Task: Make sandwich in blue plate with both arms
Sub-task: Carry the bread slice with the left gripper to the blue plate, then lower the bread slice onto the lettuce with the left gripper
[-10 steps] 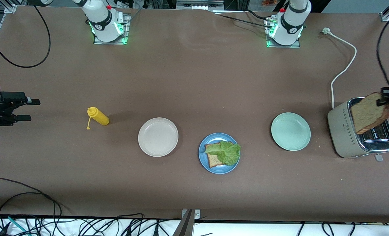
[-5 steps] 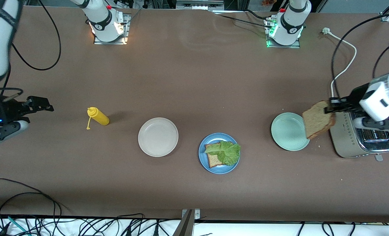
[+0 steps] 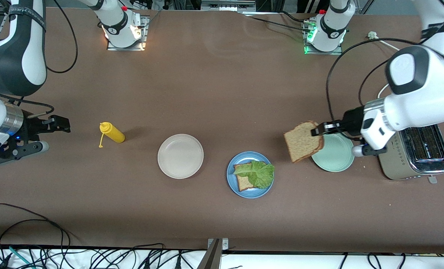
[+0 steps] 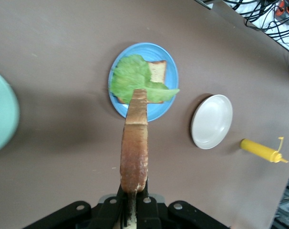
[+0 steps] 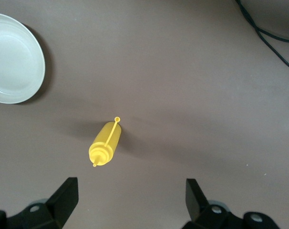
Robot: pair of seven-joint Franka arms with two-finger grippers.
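The blue plate (image 3: 257, 192) lies near the front camera at mid table. It holds one brown bread slice (image 3: 244, 183) with a frilly lettuce leaf (image 3: 257, 172) on top. My left gripper (image 3: 317, 130) is shut on a second bread slice (image 3: 303, 141), which hangs in the air over the edge of the pale green plate. In the left wrist view this held slice (image 4: 134, 143) shows edge-on in the left gripper (image 4: 134, 202), with the blue plate (image 4: 172, 71) and lettuce (image 4: 132, 78) ahead of it. My right gripper (image 3: 52, 135) is open and empty over bare table beside the yellow bottle; the right wrist view shows it (image 5: 130, 198) too.
A pale green plate (image 3: 336, 157) and a toaster (image 3: 420, 158) lie toward the left arm's end. A beige plate (image 3: 180, 156) and a lying yellow squeeze bottle (image 3: 112, 133) are toward the right arm's end. Cables run along the table edge nearest the front camera.
The left arm has carried the bread slice from over the toaster, across the green plate, toward the blue plate. The right arm has come in toward the yellow bottle.
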